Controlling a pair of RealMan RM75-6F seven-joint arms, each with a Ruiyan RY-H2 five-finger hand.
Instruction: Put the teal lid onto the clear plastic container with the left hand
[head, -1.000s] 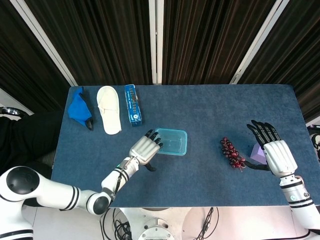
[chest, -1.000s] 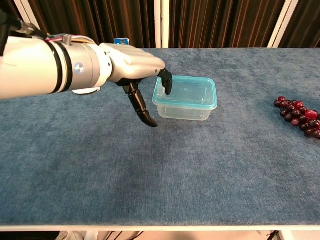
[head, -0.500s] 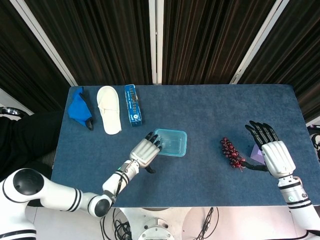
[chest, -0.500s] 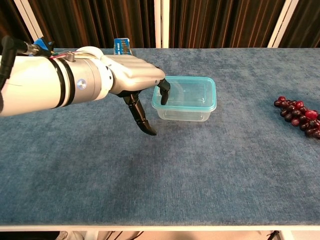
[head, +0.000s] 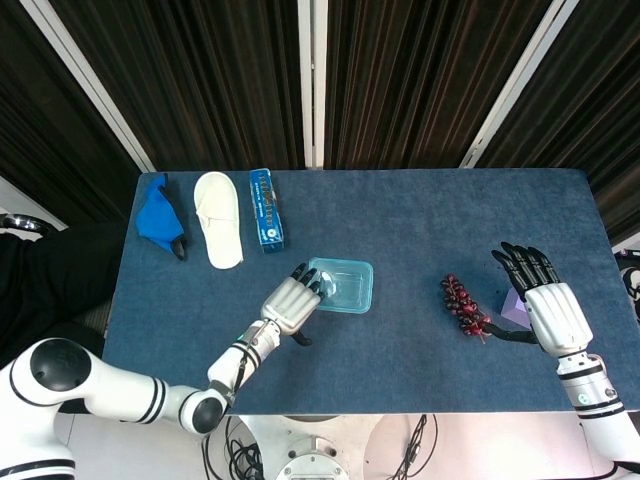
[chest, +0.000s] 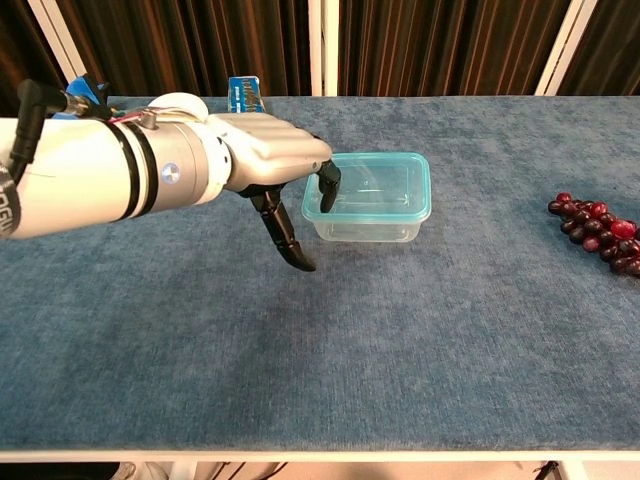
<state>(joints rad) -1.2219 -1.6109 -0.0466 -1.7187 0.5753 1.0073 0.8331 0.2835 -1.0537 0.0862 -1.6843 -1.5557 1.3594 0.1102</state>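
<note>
Blue carpeted tabletop (head: 400, 230) fills both views. Left robot hand (chest: 265, 160) rests fingertips on the teal lid (chest: 368, 188) seated on the clear plastic container (chest: 365, 228) at centre. Right robot hand (head: 548, 300), fingers spread and holding nothing, lies at 3 o'clock beside dark red grapes (head: 463, 305).

bright, even overhead light, soft shadows, both views sharp, mild edge distortion.
</note>
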